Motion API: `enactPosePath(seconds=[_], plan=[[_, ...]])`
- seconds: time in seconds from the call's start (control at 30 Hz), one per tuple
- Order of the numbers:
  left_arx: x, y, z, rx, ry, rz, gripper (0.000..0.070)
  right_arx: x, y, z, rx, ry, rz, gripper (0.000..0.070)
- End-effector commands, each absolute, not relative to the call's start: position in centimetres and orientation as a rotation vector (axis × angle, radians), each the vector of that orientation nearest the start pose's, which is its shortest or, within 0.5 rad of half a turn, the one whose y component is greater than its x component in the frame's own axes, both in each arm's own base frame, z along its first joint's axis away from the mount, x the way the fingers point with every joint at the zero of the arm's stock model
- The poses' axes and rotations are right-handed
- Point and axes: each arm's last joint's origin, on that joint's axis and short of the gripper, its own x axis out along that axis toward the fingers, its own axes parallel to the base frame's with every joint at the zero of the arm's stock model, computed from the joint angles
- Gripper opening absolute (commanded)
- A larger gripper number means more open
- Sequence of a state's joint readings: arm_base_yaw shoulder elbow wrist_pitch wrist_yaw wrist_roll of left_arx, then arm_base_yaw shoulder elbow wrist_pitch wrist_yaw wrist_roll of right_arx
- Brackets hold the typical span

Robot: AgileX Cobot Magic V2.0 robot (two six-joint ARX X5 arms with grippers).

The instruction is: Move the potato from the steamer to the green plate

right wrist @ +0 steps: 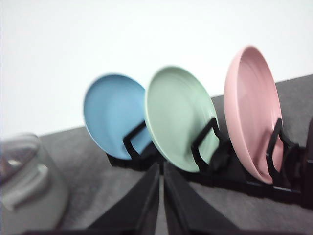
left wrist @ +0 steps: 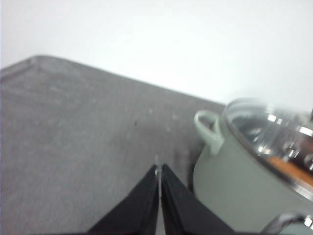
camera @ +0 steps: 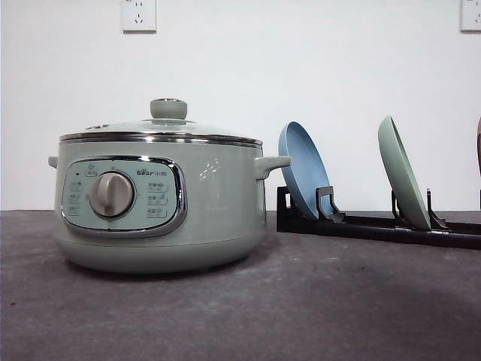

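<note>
Nothing started: lid on, plate racked, both arms free.

Round sage-green electric steamer [camera: 161, 199] with chrome-rimmed panel sits on the dark grey table [camera: 301, 308]; its knobbed glass lid [camera: 167, 124] is seated. Count: one steamer, one lid, two side handles.

Black slotted plate rack [camera: 376, 223] stands just beside the steamer. The right wrist view shows three glossy plates on edge in it: pale mint green plate [right wrist: 178, 117] in the middle, smaller blue plate [right wrist: 115, 115] nearest the steamer, pink plate [right wrist: 252, 110] on the far side.

Oval orange-brown potato [left wrist: 288, 169]: one, inside the steamer, only an orange smear through the glass in the left wrist view.

Left gripper [left wrist: 160, 171]: jaws closed, nothing held, over bare table beside the steamer handle. Right gripper [right wrist: 161, 169]: jaws closed, nothing held, facing the green plate.

My read of the step: lid off and plate down flat come first.
- Right: open, take the green plate by its upper rim, lift straight out of the slot, don't knock the neighbours.
- Left: pinch the lid knob centred, lift vertically, park it clear.
- Glossy plate may slip, so grip deep.
</note>
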State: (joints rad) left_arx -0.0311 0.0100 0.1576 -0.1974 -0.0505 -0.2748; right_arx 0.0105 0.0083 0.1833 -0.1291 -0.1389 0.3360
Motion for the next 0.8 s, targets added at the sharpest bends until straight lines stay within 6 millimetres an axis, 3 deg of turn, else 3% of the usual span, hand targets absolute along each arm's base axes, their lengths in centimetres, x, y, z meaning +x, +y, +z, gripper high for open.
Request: enactPosePath(seconds=[0.0, 0.2, 0.57, 0.77], plan=[[8.4, -0.1, 20.8, -0.294, 0.018, 0.023, 0.0003, 8.0, 0.5, 22.2, 0.373, -0.027, 0.178, 0.0003], [8.2, -0.1, 25.1, -0.334, -0.017, 0.017, 0.0003, 7.0, 0.6, 25.9, 0.374, 0.012, 0.183, 0.0003], [9.3, -0.5, 35.3, -0.262, 0.069, -0.098, 0.0003, 6.7, 1.0, 32.9, 0.31, 0.12, 0.327, 0.0003], [11.0, -1.3, 38.2, -0.265, 0.154, -0.259, 0.0002, 7.6, 1.2, 36.1, 0.27, 0.229, 0.39, 0.0003]])
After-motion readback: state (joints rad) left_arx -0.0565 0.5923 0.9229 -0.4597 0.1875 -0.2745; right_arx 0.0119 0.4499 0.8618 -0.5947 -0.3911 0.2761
